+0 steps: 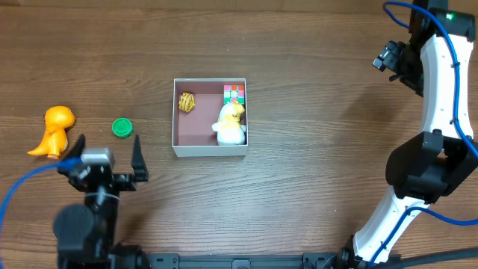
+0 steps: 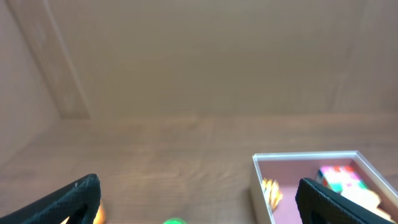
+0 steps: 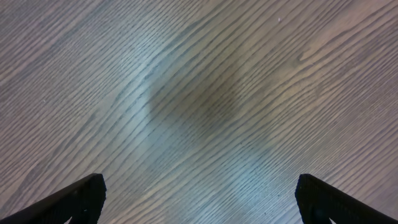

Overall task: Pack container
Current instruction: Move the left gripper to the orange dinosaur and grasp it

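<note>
Container (image 1: 210,152) standing with white walls up all round; hand getting in only from above. Inside container, plush toy (image 1: 230,123) and colour cube (image 1: 234,93) filling right side, small yellow toy (image 1: 187,102) sitting in far left corner. Near left floor of container lying bare. Left of container, green disc (image 1: 122,128) and orange dinosaur (image 1: 54,131) blocking way. Left gripper (image 1: 108,146), fingers wide apart, hanging near-left of container, close to disc. Right of container, bare table (image 1: 314,149) stretching wide; right gripper (image 1: 390,58) hanging well apart, fingers spread.
</note>
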Action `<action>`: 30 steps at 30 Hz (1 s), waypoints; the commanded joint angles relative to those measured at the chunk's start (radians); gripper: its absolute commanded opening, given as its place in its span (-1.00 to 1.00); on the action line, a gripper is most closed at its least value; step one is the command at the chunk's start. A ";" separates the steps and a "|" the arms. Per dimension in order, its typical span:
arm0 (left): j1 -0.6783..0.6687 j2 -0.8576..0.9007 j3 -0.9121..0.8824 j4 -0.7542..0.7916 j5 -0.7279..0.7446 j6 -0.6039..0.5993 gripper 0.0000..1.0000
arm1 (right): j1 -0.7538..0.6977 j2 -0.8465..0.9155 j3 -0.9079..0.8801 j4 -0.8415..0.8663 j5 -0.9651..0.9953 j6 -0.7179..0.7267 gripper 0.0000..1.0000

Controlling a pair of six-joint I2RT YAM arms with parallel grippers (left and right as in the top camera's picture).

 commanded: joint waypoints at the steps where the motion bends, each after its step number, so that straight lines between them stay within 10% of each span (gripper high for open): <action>1: 0.008 0.227 0.231 -0.146 -0.060 0.029 1.00 | -0.001 -0.006 0.000 0.005 0.006 0.005 1.00; 18: 0.143 0.930 1.013 -0.932 -0.230 -0.043 1.00 | -0.001 -0.006 0.000 0.005 0.006 0.004 1.00; 30: 0.283 1.270 1.070 -0.933 -0.231 0.047 1.00 | -0.001 -0.006 0.000 0.005 0.006 0.005 1.00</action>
